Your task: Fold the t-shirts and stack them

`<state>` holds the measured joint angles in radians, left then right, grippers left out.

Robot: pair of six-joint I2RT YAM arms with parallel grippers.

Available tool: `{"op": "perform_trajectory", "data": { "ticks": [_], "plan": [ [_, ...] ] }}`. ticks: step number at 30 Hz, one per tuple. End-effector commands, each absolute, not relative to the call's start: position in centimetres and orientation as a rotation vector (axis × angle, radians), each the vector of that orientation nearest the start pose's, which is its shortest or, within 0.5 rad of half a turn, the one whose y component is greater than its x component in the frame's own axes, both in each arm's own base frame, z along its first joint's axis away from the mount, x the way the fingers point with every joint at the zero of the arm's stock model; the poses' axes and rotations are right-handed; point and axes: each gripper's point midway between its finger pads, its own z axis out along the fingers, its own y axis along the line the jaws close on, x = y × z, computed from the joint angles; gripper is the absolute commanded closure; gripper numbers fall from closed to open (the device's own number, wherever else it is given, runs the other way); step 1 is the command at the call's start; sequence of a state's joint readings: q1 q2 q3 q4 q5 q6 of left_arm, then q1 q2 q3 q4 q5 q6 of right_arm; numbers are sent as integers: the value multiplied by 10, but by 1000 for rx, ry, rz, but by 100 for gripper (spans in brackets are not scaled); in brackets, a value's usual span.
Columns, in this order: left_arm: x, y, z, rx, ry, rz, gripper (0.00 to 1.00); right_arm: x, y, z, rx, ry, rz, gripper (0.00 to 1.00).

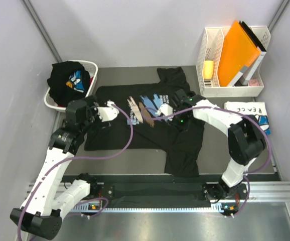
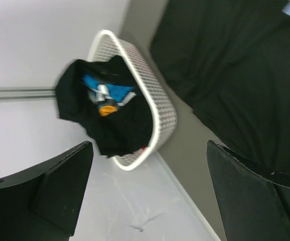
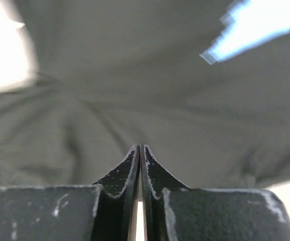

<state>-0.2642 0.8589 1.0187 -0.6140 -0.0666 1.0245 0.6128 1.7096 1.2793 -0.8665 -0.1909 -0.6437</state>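
Observation:
A black t-shirt with a brush-stroke chest print lies spread on the table, its right side mostly flat with the sleeves out. My right gripper is moving just above that right side; in the right wrist view its fingertips are shut together against dark fabric, with nothing visible between them. My left gripper hovers open above the shirt's hem end, and in the left wrist view nothing is between its fingers. Another black t-shirt sits in the basket. A folded white t-shirt lies at the right.
The white laundry basket stands at the back left against the wall. A white desk organizer with an orange folder stands at the back right. Walls close in on both sides.

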Motion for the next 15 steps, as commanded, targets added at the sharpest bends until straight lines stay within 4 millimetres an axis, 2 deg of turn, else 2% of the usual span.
{"op": "perform_trajectory", "data": {
  "ticks": [1, 4, 5, 7, 8, 10, 11, 12, 13, 15],
  "plan": [
    [282, -34, 229, 1326, 1772, 468, 1, 310, 169, 61, -1476, 2432, 164, 96],
    [286, -31, 207, 1319, 1833, 471, 1, 347, 153, 73, -1306, 2429, 44, 90],
    [291, -30, 200, 1310, 1858, 472, 1, 364, 148, 88, -1247, 2390, -19, 89],
    [301, -30, 194, 1281, 1871, 487, 1, 381, 141, 106, -1203, 2347, -69, 88],
    [308, -31, 188, 1276, 1892, 486, 1, 399, 138, 128, -1146, 2286, -133, 87],
    [323, -33, 196, 1236, 1876, 506, 1, 416, 128, 153, -1094, 2221, -205, 86],
    [331, -34, 191, 1243, 1894, 505, 1, 430, 124, 171, -1056, 2172, -259, 84],
    [337, -36, 192, 1243, 1892, 506, 1, 437, 120, 179, -1041, 2151, -294, 82],
    [347, -39, 202, 1229, 1867, 514, 1, 447, 113, 189, -1040, 2122, -342, 79],
    [359, -43, 198, 1244, 1871, 505, 1, 462, 100, 195, -1027, 2106, -448, 75]
  ]
}}
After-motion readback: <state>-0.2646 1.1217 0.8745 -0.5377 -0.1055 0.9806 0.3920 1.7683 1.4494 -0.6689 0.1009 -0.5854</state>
